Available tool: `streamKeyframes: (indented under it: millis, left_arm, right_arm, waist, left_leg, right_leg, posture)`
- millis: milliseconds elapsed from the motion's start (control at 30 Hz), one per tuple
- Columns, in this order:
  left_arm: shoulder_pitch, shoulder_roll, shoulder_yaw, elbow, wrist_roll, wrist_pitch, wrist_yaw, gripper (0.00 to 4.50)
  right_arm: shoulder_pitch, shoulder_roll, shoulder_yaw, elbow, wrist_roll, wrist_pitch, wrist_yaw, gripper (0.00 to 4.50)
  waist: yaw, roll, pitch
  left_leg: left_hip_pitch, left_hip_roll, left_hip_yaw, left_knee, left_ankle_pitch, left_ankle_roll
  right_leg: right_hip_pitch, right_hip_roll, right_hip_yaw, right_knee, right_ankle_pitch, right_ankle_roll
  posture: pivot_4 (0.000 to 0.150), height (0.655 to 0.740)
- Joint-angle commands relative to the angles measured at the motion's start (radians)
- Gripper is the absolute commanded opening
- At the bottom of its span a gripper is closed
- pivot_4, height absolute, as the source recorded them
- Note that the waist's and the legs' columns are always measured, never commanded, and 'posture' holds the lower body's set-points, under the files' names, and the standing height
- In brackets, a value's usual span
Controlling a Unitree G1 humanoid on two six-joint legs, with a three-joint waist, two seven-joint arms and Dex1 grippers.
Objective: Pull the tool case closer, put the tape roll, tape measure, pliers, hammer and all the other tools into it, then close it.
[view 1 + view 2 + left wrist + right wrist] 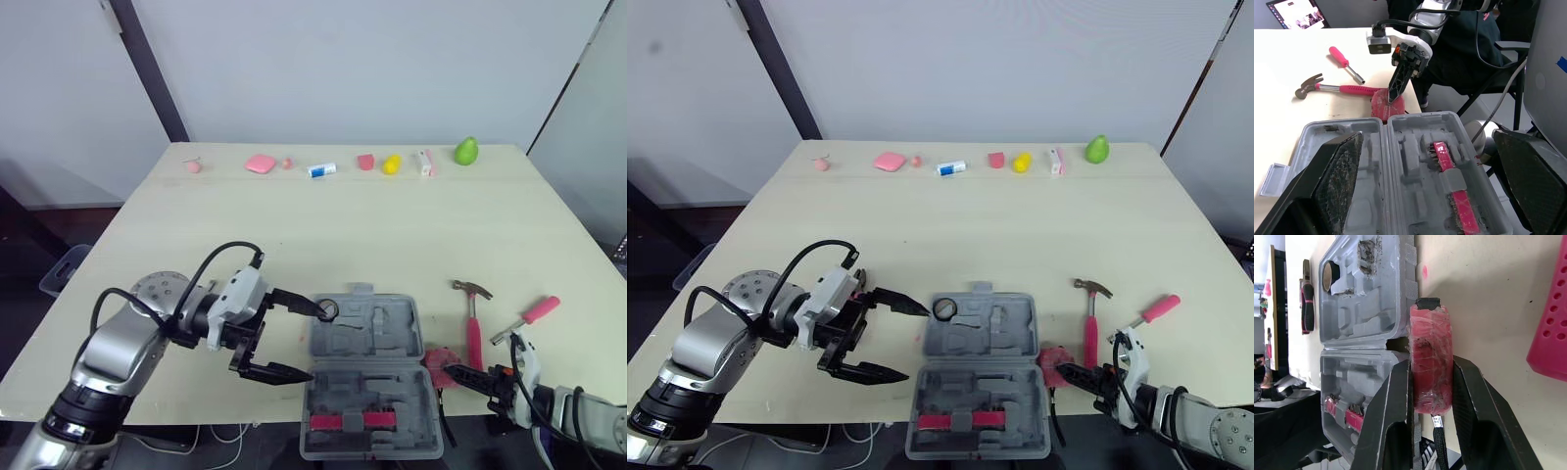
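The open tool case point(377, 328) sits at the desk's point(392, 235) near edge. The left hand point(315, 343) hangs released, fingers spread, at the case's left side. The right hand point(1432, 364) grasps what looks like the red tape measure point(1431, 347) just right of the case, near the hammer point(473, 328).

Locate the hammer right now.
In the left eye view, the hammer lies on the robot's right side, between the open tool case and the pink-handled screwdriver.

Left gripper point(317, 342) fingers spread wide, right gripper point(1431, 363) fingers clamped tight
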Motion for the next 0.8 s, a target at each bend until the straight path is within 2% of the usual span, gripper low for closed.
streamKeyframes:
  millis: [33,200,233,267,467,567,667,733,800]
  left_arm:
    - [0.008,0.017,0.027,-0.042,-0.030,0.003,-0.008,4.50]
    - [0.015,0.022,0.035,-0.029,-0.030,-0.016,-0.015,4.50]
    - [0.016,0.021,0.036,-0.026,-0.028,-0.019,-0.016,4.50]
    - [0.018,0.022,0.037,-0.024,-0.028,-0.024,-0.018,4.50]
    - [0.029,0.022,0.044,-0.020,-0.030,-0.036,-0.021,4.50]
    - [0.033,0.021,0.048,-0.018,-0.033,-0.042,-0.023,4.50]
    - [0.042,0.022,0.056,-0.017,-0.035,-0.050,-0.028,4.50]
    - [0.050,0.021,0.060,-0.021,-0.034,-0.055,-0.029,4.50]
    - [0.054,0.019,0.061,-0.024,-0.034,-0.056,-0.028,4.50]
  right_arm:
    - [0.013,0.005,-0.023,-0.012,-0.021,0.010,0.005,1.55]
    - [0.033,-0.012,-0.073,-0.026,-0.005,0.025,0.029,3.89]
    - [0.039,-0.025,-0.077,-0.033,-0.015,0.027,0.041,4.26]
    - [0.047,-0.036,-0.088,-0.039,-0.018,0.031,0.057,4.41]
    - [0.092,-0.142,-0.147,-0.098,-0.022,0.062,0.161,4.41]
    - [0.125,-0.215,-0.159,-0.150,-0.071,0.055,0.258,4.41]
    - [0.160,-0.282,-0.141,-0.221,-0.224,-0.072,0.422,4.41]
    - [0.196,-0.335,-0.083,-0.256,-0.421,-0.264,0.571,4.41]
    - [0.204,-0.352,-0.044,-0.245,-0.536,-0.374,0.640,4.41]
  waist:
    - [0.000,0.000,0.000]
    - [0.002,0.000,0.000]
    - [0.002,0.000,0.000]
    - [0.002,0.000,0.000]
    - [0.002,0.000,0.000]
    - [0.001,0.000,0.000]
    - [0.001,0.000,0.000]
    - [0.002,0.000,0.000]
    - [0.002,-0.001,0.000]
  left_leg:
    - [0.000,0.000,0.000,0.000,0.000,0.000]
    - [0.000,0.000,0.000,0.000,0.000,0.000]
    - [0.000,0.000,0.000,0.000,0.000,0.000]
    - [0.000,0.000,0.000,0.000,0.000,0.000]
    - [0.000,0.000,0.000,0.000,0.000,0.000]
    - [0.000,0.000,0.000,0.000,0.000,0.000]
    - [0.000,0.000,0.000,0.000,0.000,0.000]
    - [0.000,0.000,0.000,0.000,0.000,0.000]
    - [0.000,0.000,0.000,0.000,0.000,0.000]
  right_leg:
    - [0.000,0.000,0.000,0.000,0.000,0.000]
    - [0.000,0.000,0.000,0.000,0.000,0.000]
    - [0.000,0.000,0.000,0.000,0.000,0.000]
    - [0.000,0.000,0.000,0.000,0.000,0.000]
    - [0.000,0.000,0.000,0.000,0.000,0.000]
    - [0.000,0.000,0.000,0.000,0.000,0.000]
    - [0.000,0.000,0.000,0.000,0.000,0.000]
    - [0.000,0.000,0.000,0.000,-0.001,0.001]
    - [0.000,0.000,0.000,-0.001,-0.002,0.003]
  posture:
    - [0.150,0.7400]
    - [0.150,0.7400]
    - [0.150,0.7400]
    - [0.150,0.7400]
    - [0.150,0.7400]
    - [0.150,0.7400]
    - [0.150,0.7400]
    - [0.150,0.7400]
    - [0.150,0.7400]
